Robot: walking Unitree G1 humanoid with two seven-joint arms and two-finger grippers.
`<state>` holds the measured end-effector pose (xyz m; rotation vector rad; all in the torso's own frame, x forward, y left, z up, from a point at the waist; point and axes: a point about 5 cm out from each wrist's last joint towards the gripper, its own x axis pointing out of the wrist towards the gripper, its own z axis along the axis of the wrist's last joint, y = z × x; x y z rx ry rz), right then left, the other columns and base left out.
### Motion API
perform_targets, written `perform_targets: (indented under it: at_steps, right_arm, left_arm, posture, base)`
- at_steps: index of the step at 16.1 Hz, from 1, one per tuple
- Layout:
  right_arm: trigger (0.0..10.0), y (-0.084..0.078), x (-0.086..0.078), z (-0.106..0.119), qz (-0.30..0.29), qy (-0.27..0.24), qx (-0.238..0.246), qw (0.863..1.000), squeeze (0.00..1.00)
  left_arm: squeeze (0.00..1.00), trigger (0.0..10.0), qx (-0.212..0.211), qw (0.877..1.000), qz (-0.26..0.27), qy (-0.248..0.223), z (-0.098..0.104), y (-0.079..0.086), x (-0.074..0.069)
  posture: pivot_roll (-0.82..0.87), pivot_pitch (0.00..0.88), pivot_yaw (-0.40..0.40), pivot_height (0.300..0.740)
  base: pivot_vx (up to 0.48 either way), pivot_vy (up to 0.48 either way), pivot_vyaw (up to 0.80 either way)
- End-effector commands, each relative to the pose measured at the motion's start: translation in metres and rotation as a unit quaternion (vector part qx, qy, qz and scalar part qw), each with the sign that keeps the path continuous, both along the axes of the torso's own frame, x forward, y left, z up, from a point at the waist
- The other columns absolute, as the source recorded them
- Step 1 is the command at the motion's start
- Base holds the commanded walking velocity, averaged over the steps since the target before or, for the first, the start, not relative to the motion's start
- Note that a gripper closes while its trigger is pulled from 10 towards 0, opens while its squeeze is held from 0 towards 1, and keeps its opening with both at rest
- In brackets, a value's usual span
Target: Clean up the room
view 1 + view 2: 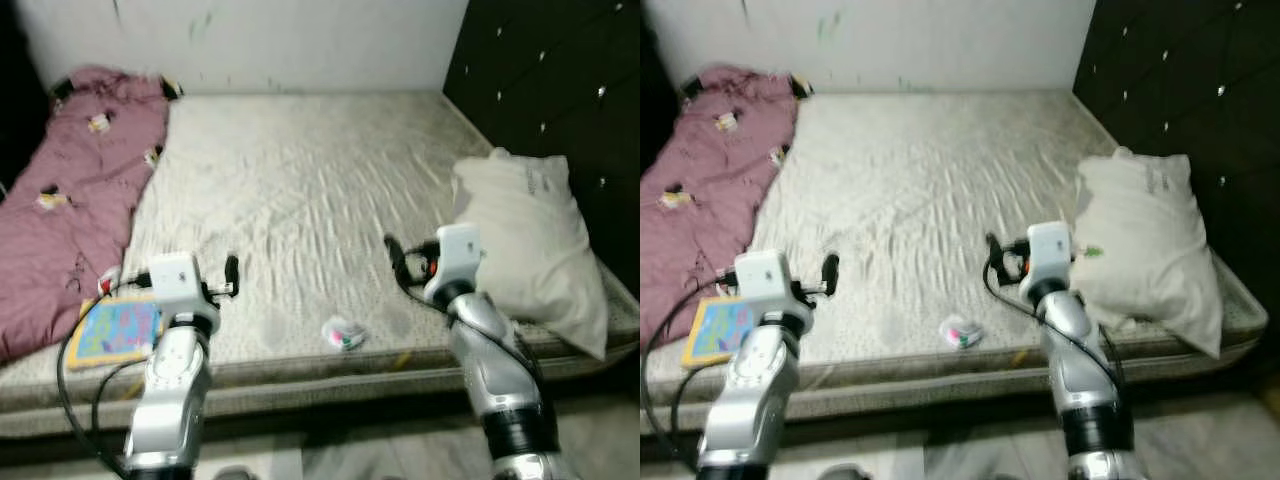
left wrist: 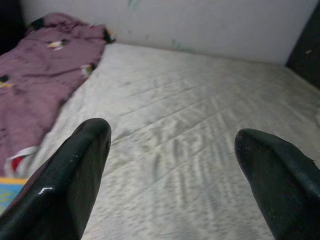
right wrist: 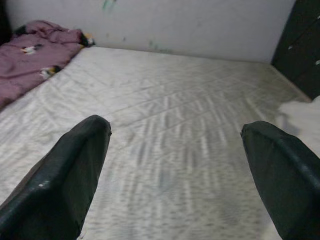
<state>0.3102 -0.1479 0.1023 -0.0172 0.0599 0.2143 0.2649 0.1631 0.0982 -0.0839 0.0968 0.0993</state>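
Head views: bare quilted mattress; crumpled maroon blanket at left; white pillow at right by a black tufted headboard; small pink-green wrapper and colourful flat book near the lower edge.
Left wrist: left pincer apart over the mattress, blanket upper left.
Right wrist: right pincer apart, pillow edge at right.
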Motion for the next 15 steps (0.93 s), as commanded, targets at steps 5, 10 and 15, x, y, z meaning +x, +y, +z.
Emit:
perform_targets:
  at_steps: [5,10,15]
  right_arm:
    - [10.0,0.0039,0.0026,0.0068,0.006,-0.01,0.002,1.0,0.0]
    - [10.0,0.0034,0.003,0.0068,0.005,-0.01,0.002,1.0,0.0]
    - [10.0,0.0033,0.0033,0.007,0.005,-0.01,0.002,1.0,0.0]
  left_arm:
    - [0.0,10.0,-0.01,1.0,-0.003,-0.009,0.0029,0.0007,-0.0006]
    - [0.0,10.0,-0.012,1.0,-0.007,-0.011,0.0028,0.0007,0.0]
    - [0.0,10.0,-0.011,1.0,-0.008,-0.01,0.0027,0.0006,0.0002]
  posture:
    - [-0.01,0.005,-0.025,0.74]
    - [-0.01,0.006,-0.025,0.74]
    - [-0.01,0.006,-0.026,0.74]
  base:
    - [0.0,0.0,0.0]
    - [0.118,0.0,0.0]
    - [0.207,0.0,0.0]
